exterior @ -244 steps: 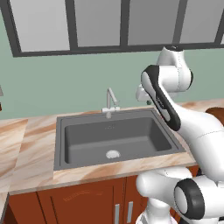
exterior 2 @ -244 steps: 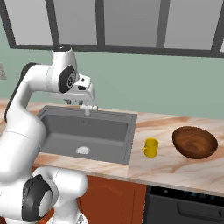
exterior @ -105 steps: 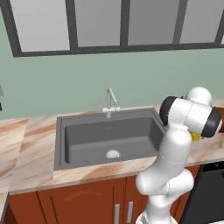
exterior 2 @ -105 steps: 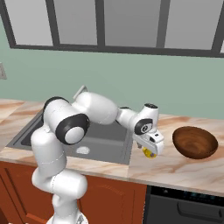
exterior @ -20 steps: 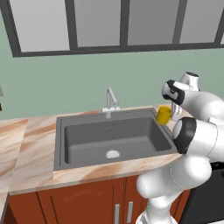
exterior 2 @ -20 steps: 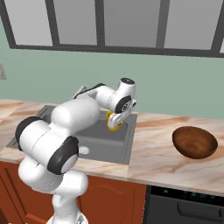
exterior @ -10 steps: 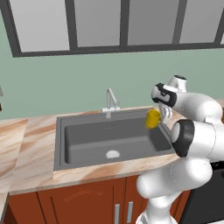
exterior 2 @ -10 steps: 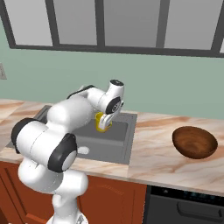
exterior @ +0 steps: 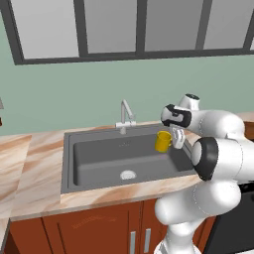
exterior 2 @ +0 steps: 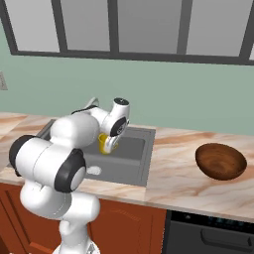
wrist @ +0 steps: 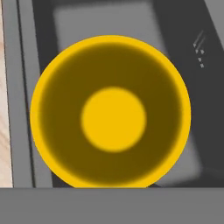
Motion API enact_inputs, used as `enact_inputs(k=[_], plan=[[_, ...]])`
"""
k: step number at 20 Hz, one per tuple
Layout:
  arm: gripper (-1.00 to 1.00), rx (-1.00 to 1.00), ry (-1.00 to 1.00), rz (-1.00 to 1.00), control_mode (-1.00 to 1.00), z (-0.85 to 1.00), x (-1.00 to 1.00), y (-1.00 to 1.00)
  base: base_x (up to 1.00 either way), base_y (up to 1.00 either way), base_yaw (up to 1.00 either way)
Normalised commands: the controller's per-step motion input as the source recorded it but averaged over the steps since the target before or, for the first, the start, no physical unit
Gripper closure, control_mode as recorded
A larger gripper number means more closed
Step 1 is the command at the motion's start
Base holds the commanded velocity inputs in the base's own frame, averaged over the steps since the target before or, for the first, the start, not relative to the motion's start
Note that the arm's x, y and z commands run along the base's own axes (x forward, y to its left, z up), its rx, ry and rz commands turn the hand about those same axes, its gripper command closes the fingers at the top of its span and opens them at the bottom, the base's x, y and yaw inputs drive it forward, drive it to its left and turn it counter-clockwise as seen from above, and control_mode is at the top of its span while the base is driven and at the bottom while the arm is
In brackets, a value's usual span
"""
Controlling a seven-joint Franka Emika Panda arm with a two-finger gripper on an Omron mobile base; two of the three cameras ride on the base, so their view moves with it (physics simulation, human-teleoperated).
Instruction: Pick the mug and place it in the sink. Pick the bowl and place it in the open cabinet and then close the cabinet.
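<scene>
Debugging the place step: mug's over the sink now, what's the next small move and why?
Probably lower it, then release. The claw holds the yellow mug above the sink basin, clear of its floor; the hand view shows grey basin beneath the mug. Dropping from here could tip it.

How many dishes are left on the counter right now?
1: the bowl, on the counter right of the sink. The mug is off the counter, held by the gripper over the basin. More could sit outside these views.

— What am I looking at?
— A smooth matt yellow mug point(exterior: 162, 141), a matt dark grey sink point(exterior: 99, 161), a polished marble-like counter point(exterior 2: 188, 178) and my glossy wood-grained bowl point(exterior 2: 221, 160).
</scene>
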Motion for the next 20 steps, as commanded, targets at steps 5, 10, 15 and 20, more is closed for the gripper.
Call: enact_inputs(k=[5, 10, 15, 20], plan=[[1.0, 0.0, -0.01, 0.09, -1.0, -0.32, 0.01, 0.16, 0.0, 0.0, 0.0], [1.0, 0.0, 0.0, 0.11, -1.0, -0.28, 0.01, 0.09, 0.0, 0.0, 0.0], [1.0, 0.03, 0.0, 0.11, -1.0, -0.24, 0.04, 0.02, 0.0, 0.0, 0.0], [1.0, 0.05, -0.05, 0.1, -1.0, -0.18, 0.01, 0.0, 0.0, 0.0, 0.0]])
